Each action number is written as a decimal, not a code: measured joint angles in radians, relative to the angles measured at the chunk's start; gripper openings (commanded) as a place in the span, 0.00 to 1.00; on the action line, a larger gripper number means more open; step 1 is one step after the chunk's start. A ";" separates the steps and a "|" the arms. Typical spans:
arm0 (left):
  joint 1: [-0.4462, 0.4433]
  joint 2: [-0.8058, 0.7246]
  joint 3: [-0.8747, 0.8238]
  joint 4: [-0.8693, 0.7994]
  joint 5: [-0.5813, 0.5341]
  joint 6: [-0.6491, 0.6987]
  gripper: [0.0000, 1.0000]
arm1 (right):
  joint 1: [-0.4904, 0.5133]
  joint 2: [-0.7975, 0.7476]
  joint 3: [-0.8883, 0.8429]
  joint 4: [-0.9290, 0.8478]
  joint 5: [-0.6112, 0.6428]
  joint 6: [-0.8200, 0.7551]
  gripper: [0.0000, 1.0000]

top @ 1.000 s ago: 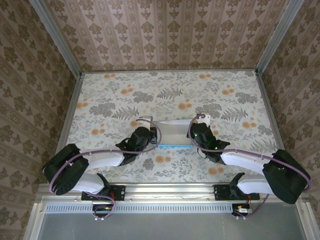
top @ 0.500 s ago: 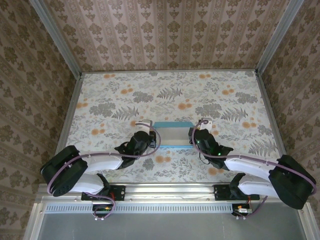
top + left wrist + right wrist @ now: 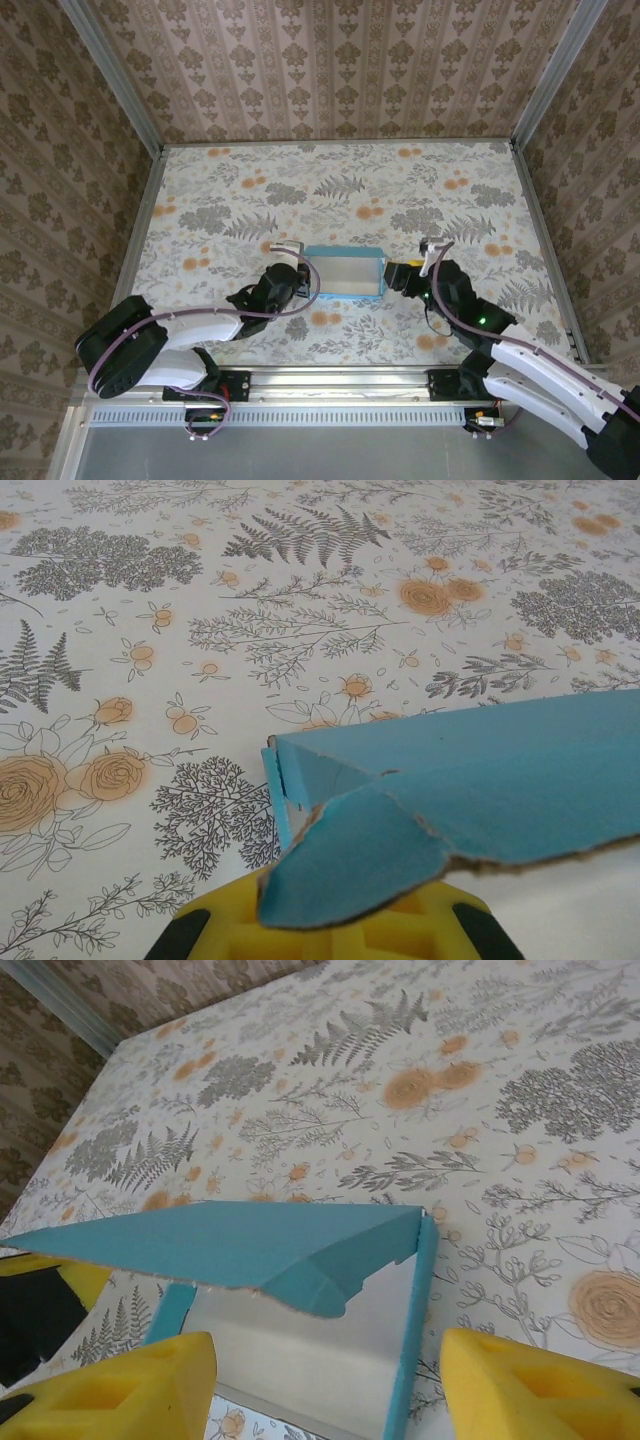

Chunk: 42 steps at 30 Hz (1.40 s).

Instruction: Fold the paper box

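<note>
The paper box [image 3: 345, 273] lies in the middle of the table, turquoise on its walls and pale inside. My left gripper [image 3: 297, 267] is at the box's left end. In the left wrist view its yellow fingers [image 3: 330, 925] are shut, and a rounded blue flap [image 3: 360, 855] lies across their tips, not pinched between them. My right gripper [image 3: 404, 274] sits just right of the box, clear of it. In the right wrist view it [image 3: 325, 1390] is open, and the box's long blue flap [image 3: 230, 1245] leans over the white floor ahead of it.
The table [image 3: 340, 190] has a floral cloth, with room behind and to both sides of the box. Patterned walls and metal posts close it in on three sides. A metal rail [image 3: 330, 378] with the arm bases runs along the near edge.
My right gripper opened, let go of the box's right end and drew back to the right. The left gripper stayed shut at the left end. The box now sits as a shallow tray.
</note>
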 measured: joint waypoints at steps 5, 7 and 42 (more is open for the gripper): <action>-0.002 -0.001 0.000 0.000 -0.005 0.004 0.00 | -0.037 0.101 0.178 -0.101 -0.129 -0.040 0.63; -0.002 -0.002 -0.002 0.000 -0.006 0.005 0.00 | -0.040 0.182 0.252 -0.103 -0.174 -0.053 0.63; -0.009 -0.754 -0.002 -0.745 0.342 0.048 1.00 | -0.016 0.674 0.383 -0.064 -0.402 -0.056 0.57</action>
